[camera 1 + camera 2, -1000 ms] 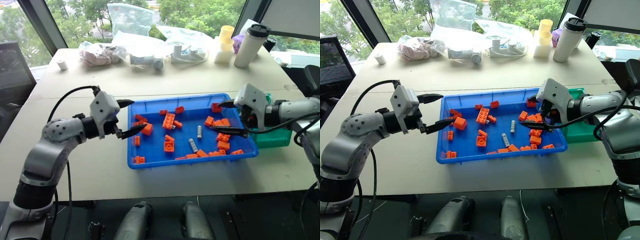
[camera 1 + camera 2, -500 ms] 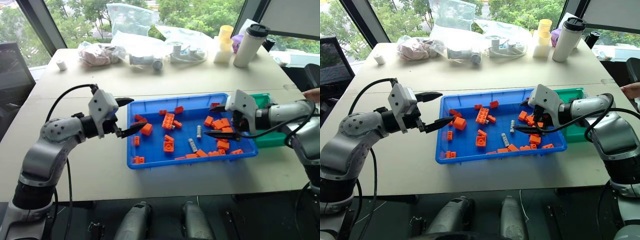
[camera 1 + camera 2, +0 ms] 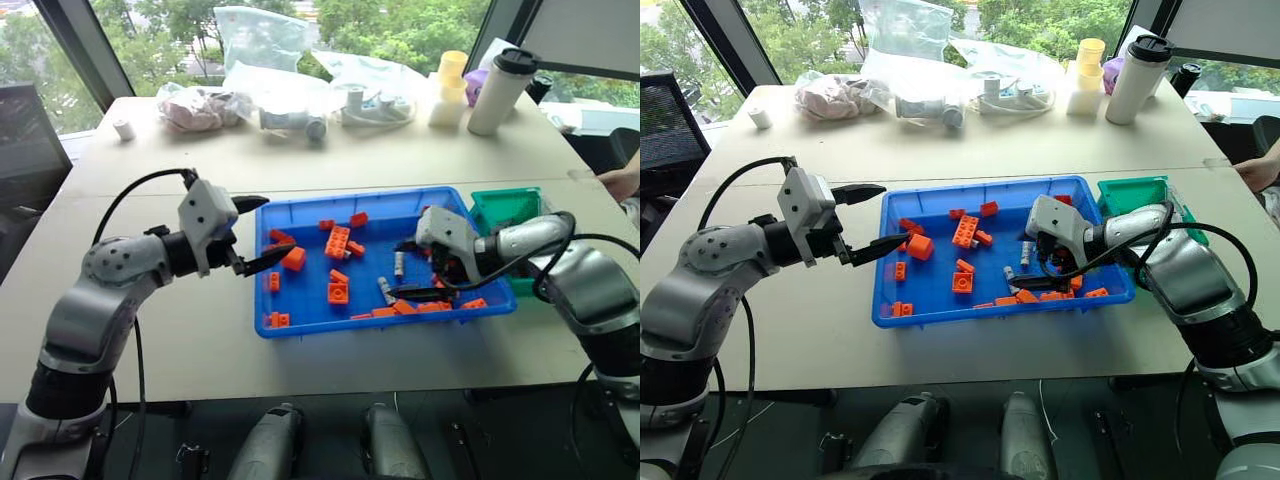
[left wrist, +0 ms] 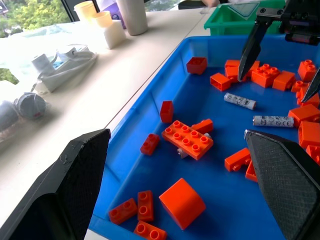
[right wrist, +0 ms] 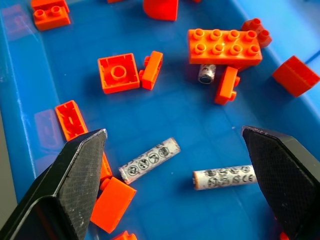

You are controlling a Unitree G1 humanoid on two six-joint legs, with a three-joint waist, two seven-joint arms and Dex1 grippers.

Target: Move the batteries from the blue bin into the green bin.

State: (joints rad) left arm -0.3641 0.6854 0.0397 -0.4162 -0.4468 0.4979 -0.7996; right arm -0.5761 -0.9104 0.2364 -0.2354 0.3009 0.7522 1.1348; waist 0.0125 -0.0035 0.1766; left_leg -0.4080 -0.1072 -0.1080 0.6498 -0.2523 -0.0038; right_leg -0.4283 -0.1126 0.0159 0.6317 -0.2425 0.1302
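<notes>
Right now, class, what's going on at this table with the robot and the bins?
A two-armed robot is sorting batteries out of a blue bin full of orange bricks. Its right hand, open, is over two batteries lying loose on the bin floor; a third pokes out from under a long brick. The left hand hovers open at the bin's other end. The green bin stands beside it.

Two batteries (image 5: 149, 160) lie on bare blue floor in the blue bin (image 3: 300, 325), open room between them, orange bricks (image 5: 118, 73) crowding close around. A third battery (image 5: 206, 73) sits wedged under a long brick (image 5: 225, 47). The green bin (image 3: 505, 208) stands open-topped just beside.
</notes>
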